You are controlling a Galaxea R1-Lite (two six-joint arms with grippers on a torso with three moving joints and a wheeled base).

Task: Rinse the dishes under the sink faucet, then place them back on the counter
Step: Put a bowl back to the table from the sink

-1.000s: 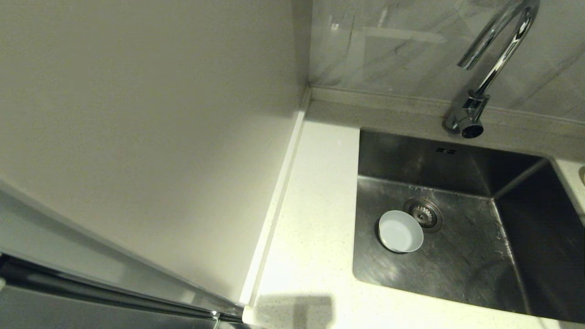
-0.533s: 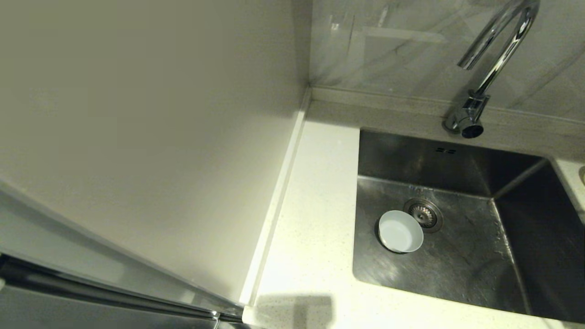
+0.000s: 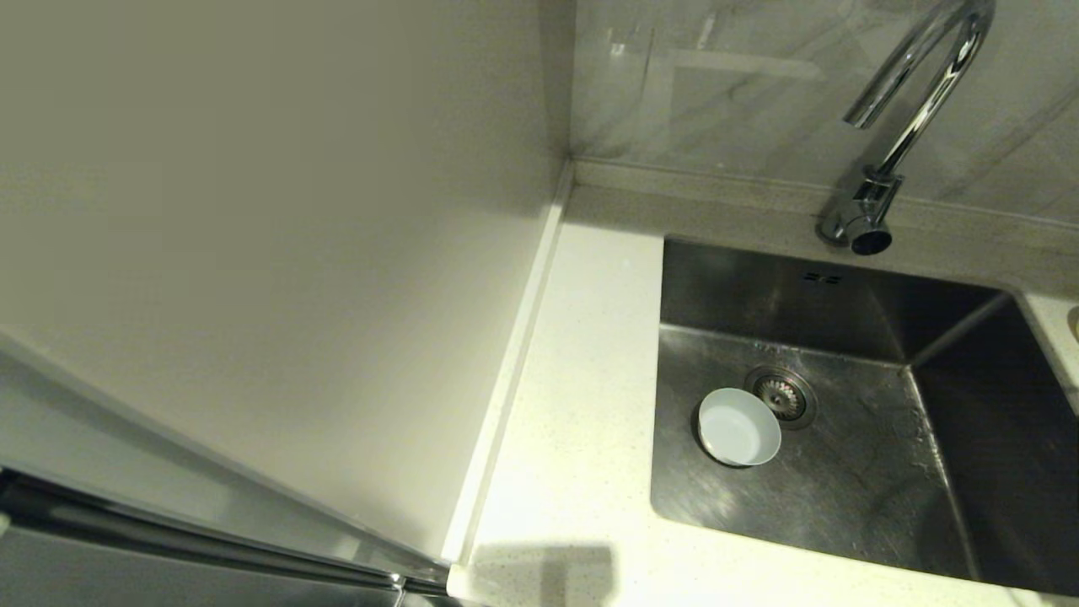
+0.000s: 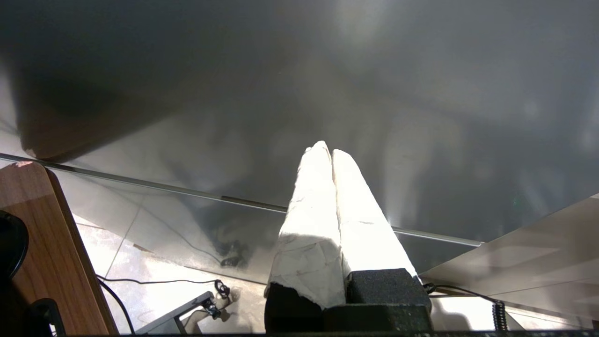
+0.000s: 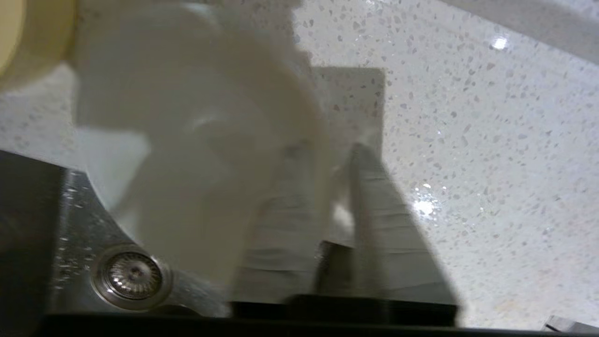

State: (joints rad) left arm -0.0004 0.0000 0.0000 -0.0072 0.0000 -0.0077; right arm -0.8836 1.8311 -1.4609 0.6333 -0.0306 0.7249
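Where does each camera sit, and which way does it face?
Head view: high up, looking down at the sink, faucet and grey-blue bowl; no arm shows.
Left wrist view: behind the shut left gripper, facing a dark panel.
Right wrist view: behind the right gripper opening beside a white bowl over the counter.
Shared: head and right wrist both show the drain.

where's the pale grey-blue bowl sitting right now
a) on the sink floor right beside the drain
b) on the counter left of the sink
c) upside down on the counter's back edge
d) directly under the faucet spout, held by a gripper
a: in the head view the pale grey-blue bowl sits upright on the floor of the sink, its rim right beside the drain, with no gripper near it.
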